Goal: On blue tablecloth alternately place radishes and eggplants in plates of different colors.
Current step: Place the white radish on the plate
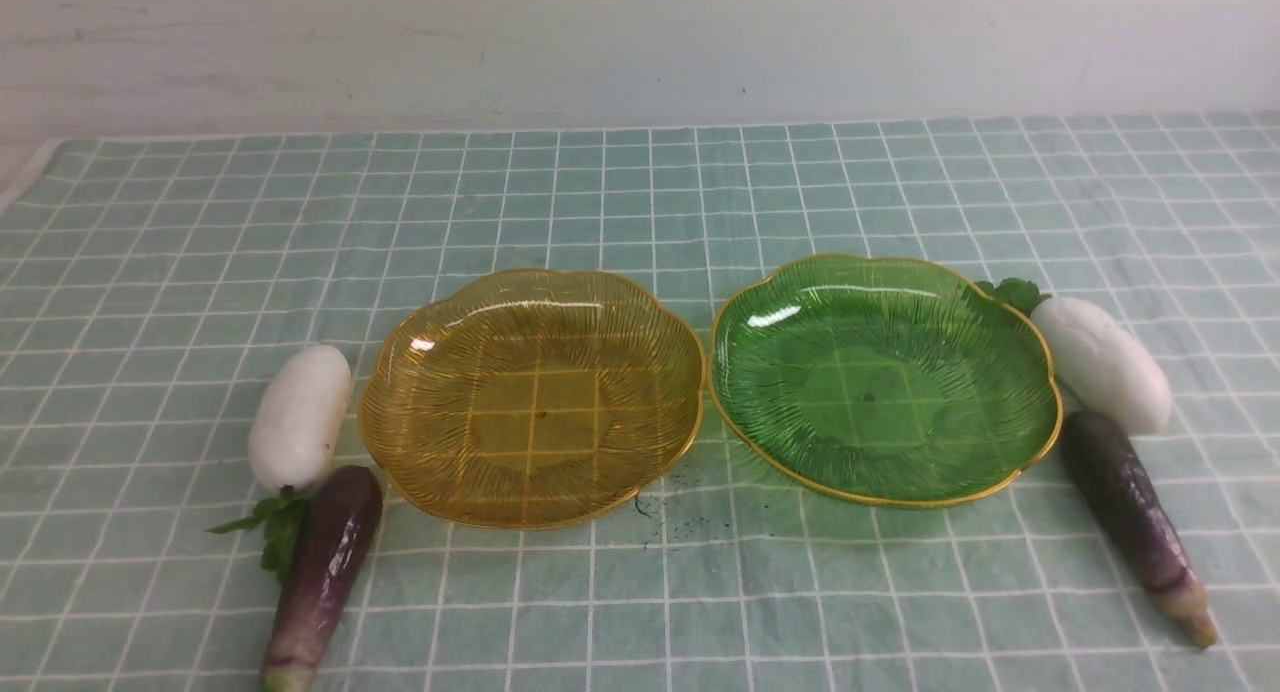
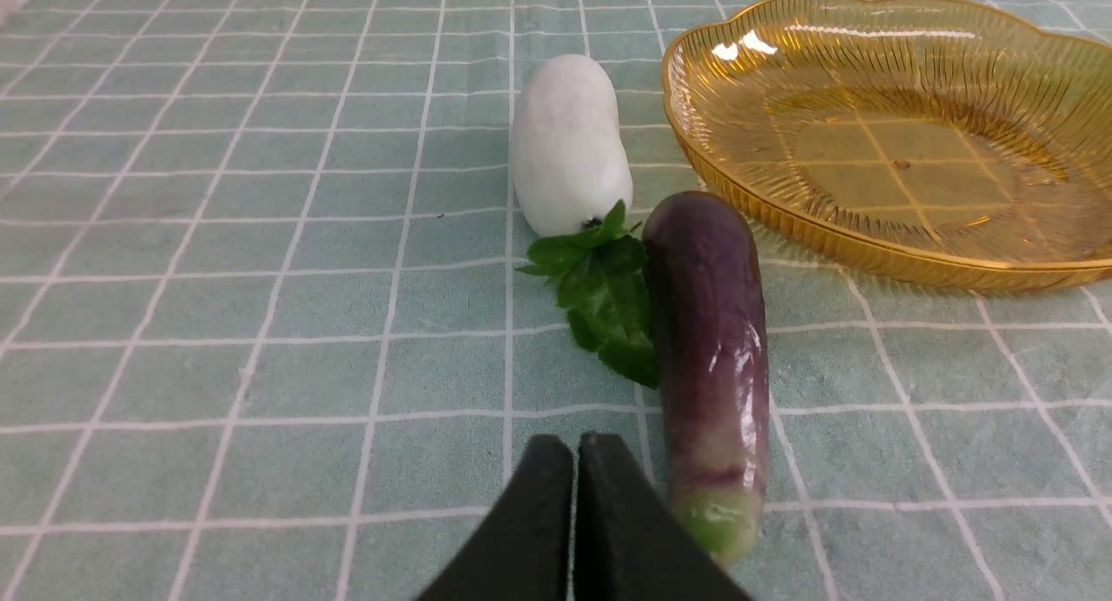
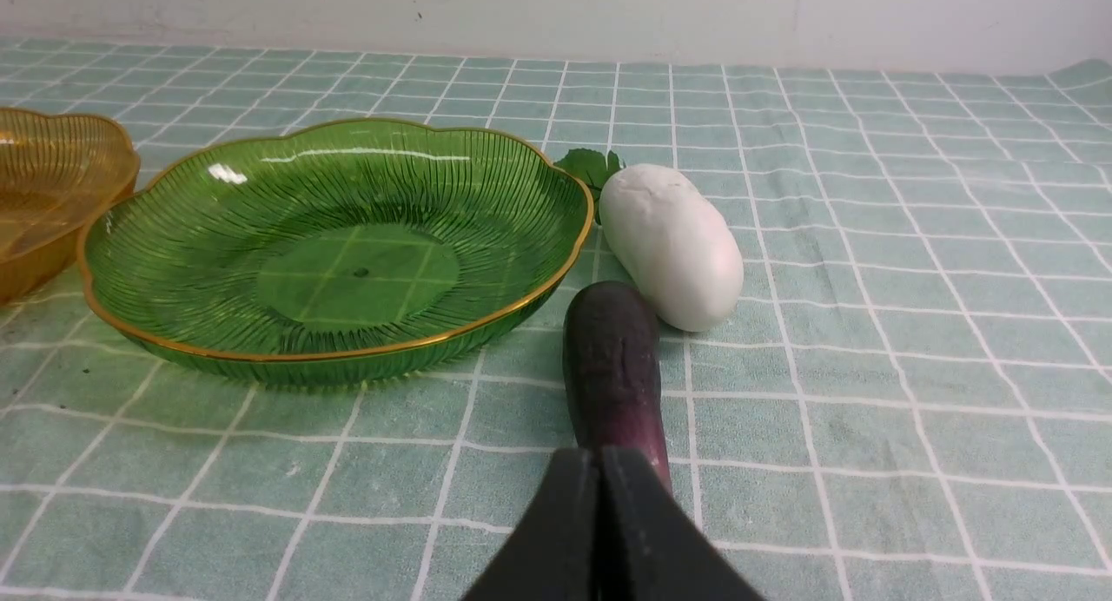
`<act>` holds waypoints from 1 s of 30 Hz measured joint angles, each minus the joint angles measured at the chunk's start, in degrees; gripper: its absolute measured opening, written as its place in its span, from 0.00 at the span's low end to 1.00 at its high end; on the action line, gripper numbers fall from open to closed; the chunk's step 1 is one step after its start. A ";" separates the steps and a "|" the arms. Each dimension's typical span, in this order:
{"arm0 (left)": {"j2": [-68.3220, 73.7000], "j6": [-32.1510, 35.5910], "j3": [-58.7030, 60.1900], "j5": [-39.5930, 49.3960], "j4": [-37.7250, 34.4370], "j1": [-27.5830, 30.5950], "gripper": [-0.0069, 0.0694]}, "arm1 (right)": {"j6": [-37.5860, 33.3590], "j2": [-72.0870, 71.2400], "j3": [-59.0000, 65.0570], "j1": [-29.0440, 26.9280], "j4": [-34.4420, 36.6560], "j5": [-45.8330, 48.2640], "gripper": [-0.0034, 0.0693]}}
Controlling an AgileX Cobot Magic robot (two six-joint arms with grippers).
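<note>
Blue tablecloth [image 1: 640, 192] spreads open toward the wall [image 1: 640, 42]. Left pincer [image 2: 575, 445], pressed together, sits just beside left eggplant [image 2: 708, 349], left radish [image 2: 569, 145] ahead; right pincer [image 3: 599, 458], pressed together, hides right eggplant's [image 3: 612, 358] near end, right radish [image 3: 673, 245] ahead.

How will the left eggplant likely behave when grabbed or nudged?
The left eggplant looks glossy, so it may slip in a grip. Its round, slender body lying flat on the cloth would probably roll if pushed sideways.

You have before you one blue tablecloth [image 1: 640, 192]; two plates: amber plate [image 1: 395, 412], green plate [image 1: 1030, 372]; two radishes: left radish [image 1: 299, 417], right radish [image 1: 1103, 364]; and two eggplants: left eggplant [image 1: 325, 572], right eggplant [image 1: 1130, 507].
</note>
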 joint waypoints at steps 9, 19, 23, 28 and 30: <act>0.00 0.00 0.00 0.00 0.00 0.00 0.08 | 0.00 0.00 0.00 0.00 0.00 0.00 0.03; 0.00 0.00 0.00 0.00 0.00 0.00 0.08 | 0.00 0.00 0.00 0.00 0.00 0.00 0.03; 0.00 -4.94 0.00 0.00 -7.75 0.00 0.08 | 0.18 0.00 0.00 0.00 0.54 -0.07 0.03; 0.00 -19.04 0.18 0.00 -34.12 0.00 0.08 | 8.14 0.00 0.11 0.00 15.80 -0.67 0.03; 0.00 -21.02 0.18 -0.06 -40.30 0.00 0.08 | 11.20 0.00 0.12 0.00 21.81 -0.73 0.03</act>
